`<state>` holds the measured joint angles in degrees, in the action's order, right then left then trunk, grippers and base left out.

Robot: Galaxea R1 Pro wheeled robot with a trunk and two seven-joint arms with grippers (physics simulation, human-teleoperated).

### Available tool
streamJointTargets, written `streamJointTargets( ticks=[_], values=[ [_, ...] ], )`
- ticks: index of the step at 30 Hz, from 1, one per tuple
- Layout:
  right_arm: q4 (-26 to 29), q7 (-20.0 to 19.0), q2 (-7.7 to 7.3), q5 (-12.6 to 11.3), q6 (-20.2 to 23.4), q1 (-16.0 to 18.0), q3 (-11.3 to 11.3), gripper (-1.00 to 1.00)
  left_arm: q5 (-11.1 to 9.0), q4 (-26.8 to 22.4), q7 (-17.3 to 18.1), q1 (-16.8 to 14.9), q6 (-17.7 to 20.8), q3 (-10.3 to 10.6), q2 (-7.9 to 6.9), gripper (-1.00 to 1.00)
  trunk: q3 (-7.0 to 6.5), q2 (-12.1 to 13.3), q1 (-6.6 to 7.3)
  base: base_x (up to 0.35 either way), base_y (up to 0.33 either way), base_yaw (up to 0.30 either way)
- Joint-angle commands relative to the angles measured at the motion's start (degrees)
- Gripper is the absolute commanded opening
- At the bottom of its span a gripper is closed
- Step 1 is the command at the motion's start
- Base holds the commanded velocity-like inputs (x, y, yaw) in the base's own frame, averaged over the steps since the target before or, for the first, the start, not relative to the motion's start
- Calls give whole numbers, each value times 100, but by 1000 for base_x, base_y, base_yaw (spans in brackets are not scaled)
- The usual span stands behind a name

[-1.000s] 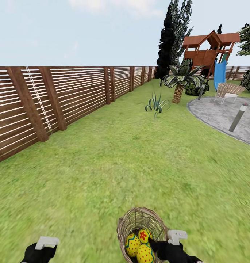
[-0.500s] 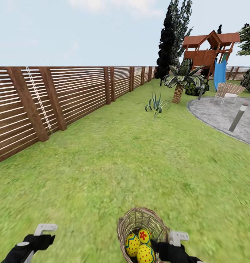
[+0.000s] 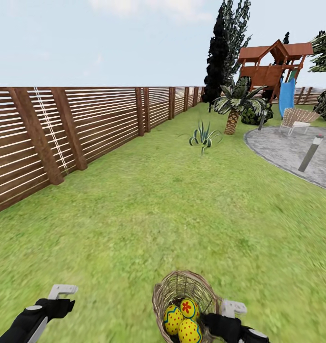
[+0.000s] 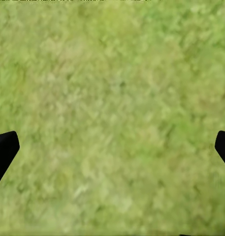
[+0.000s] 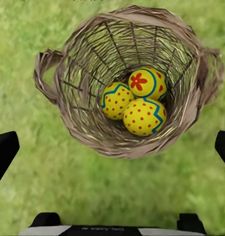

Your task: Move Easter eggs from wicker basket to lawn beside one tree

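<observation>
- The right gripper [image 3: 232, 317] is holding almost still over the wicker basket [image 3: 184, 297] compared with a second ago.
- Its wrist camera is looking straight down into the wicker basket [image 5: 127, 78], with both dark fingertips standing wide apart at the frame's edges and holding nothing.
- The three Easter eggs [image 5: 134, 101] are lying bunched together and touching at the basket bottom: the flower egg [image 3: 188, 307], a zigzag egg [image 3: 172, 319] and a dotted one [image 3: 189, 331].
- The left gripper [image 3: 58, 302] is edging slightly upward and forward over bare lawn [image 4: 112, 108]; it too is spread open and empty.
- This is looking like lining up for a first pick, though whether the right arm is descending or merely settling is hard to judge at this low edge of the head view.
- No egg is out yet, and the trees [image 3: 229, 43] are standing well away across the lawn [image 3: 182, 205] near the fence [image 3: 86, 124].
</observation>
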<state>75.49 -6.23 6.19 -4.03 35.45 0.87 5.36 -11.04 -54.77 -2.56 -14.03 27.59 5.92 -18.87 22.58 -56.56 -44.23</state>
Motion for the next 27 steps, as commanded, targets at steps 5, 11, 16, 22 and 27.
streamJointTargets(
  ticks=[5,11,16,22,27],
  values=[
    [-1225,389,-31,-32,25,1089,515,100,-37,-1,-15,-3,-8,54,-2,100,7,-5,0,0,0,0],
    [-2109,642,-186,-32,20,1865,660,100,-5,9,-15,-3,-15,78,65,100,7,-5,0,0,0,0],
    [-3717,798,-388,-47,-678,2556,692,100,7,141,-24,-10,-30,83,161,100,7,-5,0,0,0,0],
    [-5195,1106,-549,-53,-1391,3131,701,100,5,668,-12,-19,-340,98,416,100,7,-5,0,0,0,0],
    [-5490,1182,-579,-55,-1515,3247,703,100,-8,876,-10,-32,-488,103,493,100,7,-5,0,0,0,0]
  ],
)
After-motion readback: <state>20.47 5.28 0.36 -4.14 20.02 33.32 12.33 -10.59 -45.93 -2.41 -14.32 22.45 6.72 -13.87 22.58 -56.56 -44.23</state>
